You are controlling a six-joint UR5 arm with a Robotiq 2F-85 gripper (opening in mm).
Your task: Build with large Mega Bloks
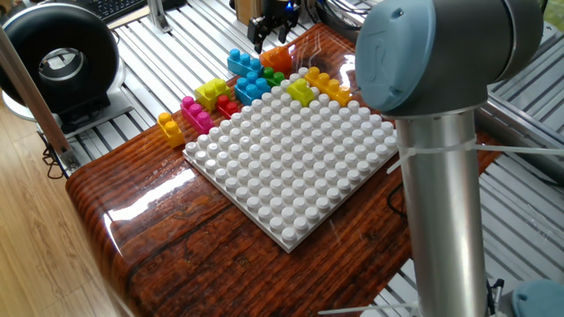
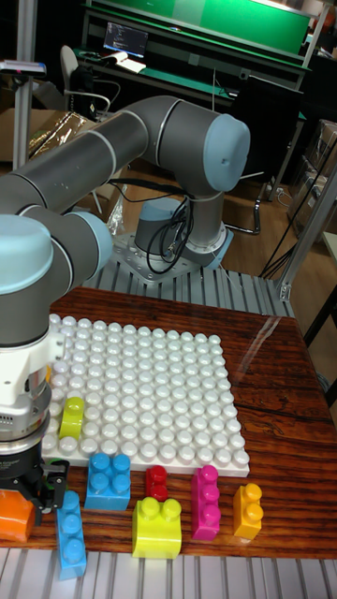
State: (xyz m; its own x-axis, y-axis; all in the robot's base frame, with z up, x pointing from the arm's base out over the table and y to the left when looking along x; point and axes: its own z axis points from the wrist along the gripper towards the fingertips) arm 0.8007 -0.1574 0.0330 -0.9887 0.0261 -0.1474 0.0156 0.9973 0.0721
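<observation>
Orange brick | on table by gripper | long axis indiscernible

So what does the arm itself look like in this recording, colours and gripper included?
The arm is a set of silver-grey metal tubes with rounded joints closed by pale blue caps. A thin white cable tie circles the near tube in the fixed view. The wrist ends in a white collar, then a black two-finger gripper.

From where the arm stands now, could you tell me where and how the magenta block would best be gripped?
Probably from straight above, the tool closing across the long flat sides of the magenta block. It lies on the table clear of the white baseplate, studs up, with gaps toward the red block and the orange-yellow block, which leave the fingers room.
</observation>
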